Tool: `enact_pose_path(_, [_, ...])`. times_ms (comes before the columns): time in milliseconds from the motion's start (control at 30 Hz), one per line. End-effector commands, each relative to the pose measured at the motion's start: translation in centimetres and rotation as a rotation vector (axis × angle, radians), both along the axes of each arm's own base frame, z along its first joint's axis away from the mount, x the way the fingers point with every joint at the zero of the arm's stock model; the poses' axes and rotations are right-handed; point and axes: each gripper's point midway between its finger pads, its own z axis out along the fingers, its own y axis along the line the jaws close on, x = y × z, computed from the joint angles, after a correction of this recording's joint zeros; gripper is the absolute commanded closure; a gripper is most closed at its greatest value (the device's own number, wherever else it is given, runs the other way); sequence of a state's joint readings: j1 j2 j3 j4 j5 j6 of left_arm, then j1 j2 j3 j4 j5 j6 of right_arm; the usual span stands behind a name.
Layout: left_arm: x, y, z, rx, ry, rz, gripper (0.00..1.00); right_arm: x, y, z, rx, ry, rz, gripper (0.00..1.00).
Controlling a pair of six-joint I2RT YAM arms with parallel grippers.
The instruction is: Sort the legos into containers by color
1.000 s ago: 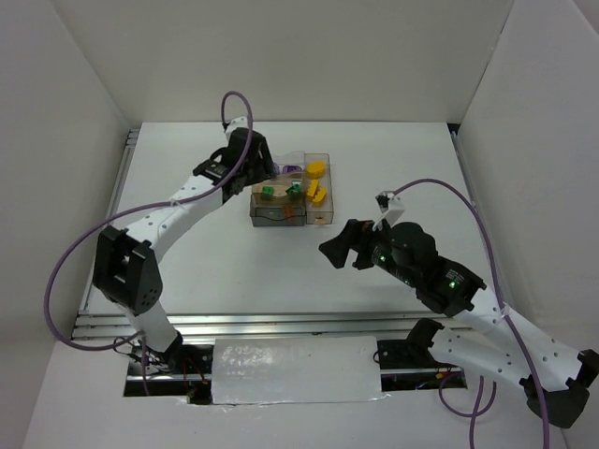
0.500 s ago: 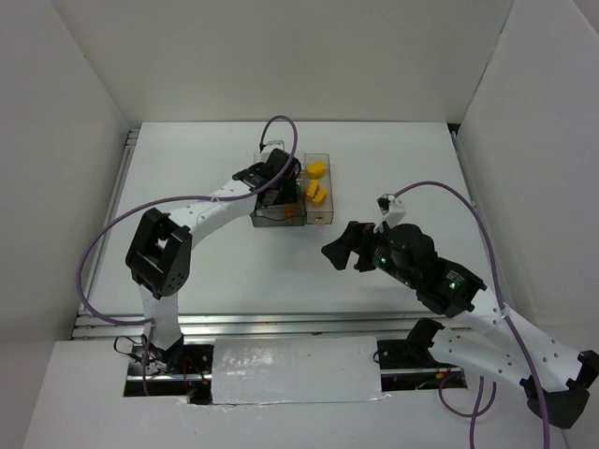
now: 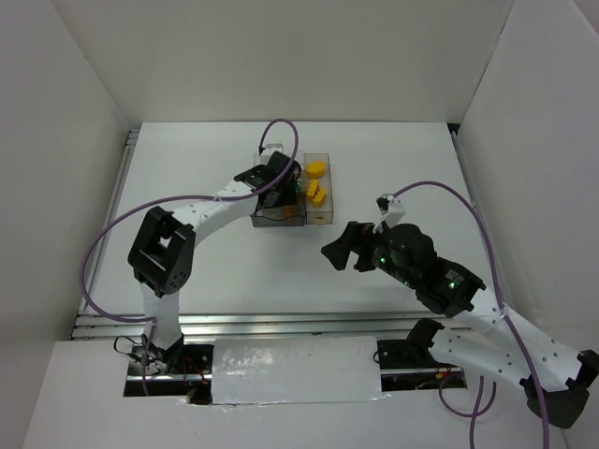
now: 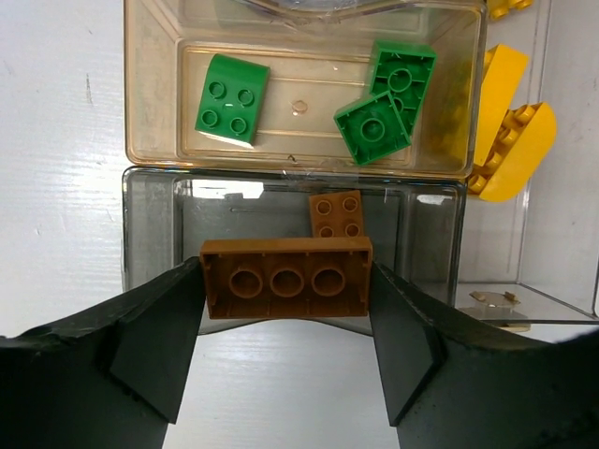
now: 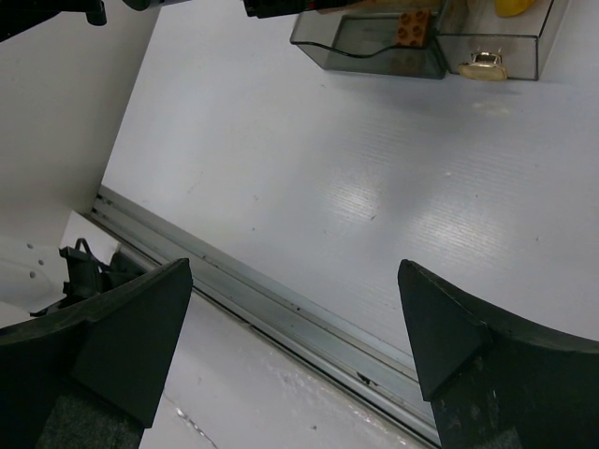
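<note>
My left gripper (image 4: 286, 292) is letting go of a long orange-brown lego (image 4: 281, 271) over the near edge of the grey bin (image 4: 150, 224). A small orange-brown lego (image 4: 337, 213) lies in that bin. Three green legos (image 4: 231, 97) lie in the tan bin (image 4: 150, 56) behind it. Yellow legos (image 4: 510, 140) lie in the clear bin on the right. In the top view my left gripper (image 3: 278, 182) covers the containers (image 3: 323, 217). My right gripper (image 3: 335, 251) is open and empty, apart from the bins. No purple lego shows.
A small gold-coloured piece (image 4: 487, 304) lies in the near clear bin (image 5: 487, 37). White walls enclose the table on three sides. A metal rail (image 5: 281, 309) runs along the table's near edge, under my right gripper (image 5: 292, 271).
My left arm came down over the containers with the brick. Over the last half second it barely moved. My right arm stayed still.
</note>
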State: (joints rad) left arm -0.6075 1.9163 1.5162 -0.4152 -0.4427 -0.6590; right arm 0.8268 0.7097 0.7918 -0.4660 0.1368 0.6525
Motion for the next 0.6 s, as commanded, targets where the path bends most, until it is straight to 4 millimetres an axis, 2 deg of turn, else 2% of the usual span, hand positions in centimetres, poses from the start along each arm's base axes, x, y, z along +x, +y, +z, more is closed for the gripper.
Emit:
enact_pose_path(0, [0.2, 0.3, 1.1, 0.0, -0.042, 0.023, 0.18, 0.3, 0.0, 0.4, -0.01, -0.022, -0.003, 0.02])
enact_pose_path(33, [0.1, 0.5, 1.3, 0.005, -0.042, 0.027, 0.16, 0.4, 0.0, 0.3, -0.013, -0.022, -0.005, 0.02])
enact_pose_path(100, [0.0, 0.7, 2.0, 0.003, -0.055, 0.025, 0.0, 0.5, 0.0, 0.4, -0.015, -0.024, -0.007, 0.02])
enact_pose_path(300, [-0.4, 1.3, 4.0, 0.009, -0.079, 0.04, 0.0, 0.8, -0.3, 1.1, -0.031, -0.034, -0.023, 0.01])
enact_pose_path(333, [-0.6, 1.6, 5.8, -0.007, -0.11, 0.041, 0.0, 0.8, -0.5, 1.2, -0.039, -0.037, -0.031, 0.01])
enact_pose_path(400, [-1.3, 2.3, 7.5, -0.019, -0.142, 0.05, 0.01, 1.1, -1.4, 1.8, -0.064, -0.056, -0.067, 0.01])
enact_pose_path(433, [-1.7, 3.2, 10.0, -0.029, -0.191, 0.067, 0.0, 1.1, -2.0, 2.5, -0.073, -0.062, -0.085, 0.0])
enact_pose_path(500, [-2.7, 5.1, 11.9, -0.004, -0.206, 0.104, 0.01, 1.5, -3.5, 3.4, -0.107, -0.083, -0.144, 0.0])
enact_pose_path(533, [-3.4, 6.4, 14.0, -0.019, -0.233, 0.136, 0.01, 1.3, -4.3, 4.5, -0.119, -0.087, -0.164, 0.0])
enact_pose_path(567, [-4.1, 8.7, 14.4, 0.001, -0.214, 0.186, 0.0, 1.4, -5.1, 5.0, -0.137, -0.09, -0.194, 0.0])
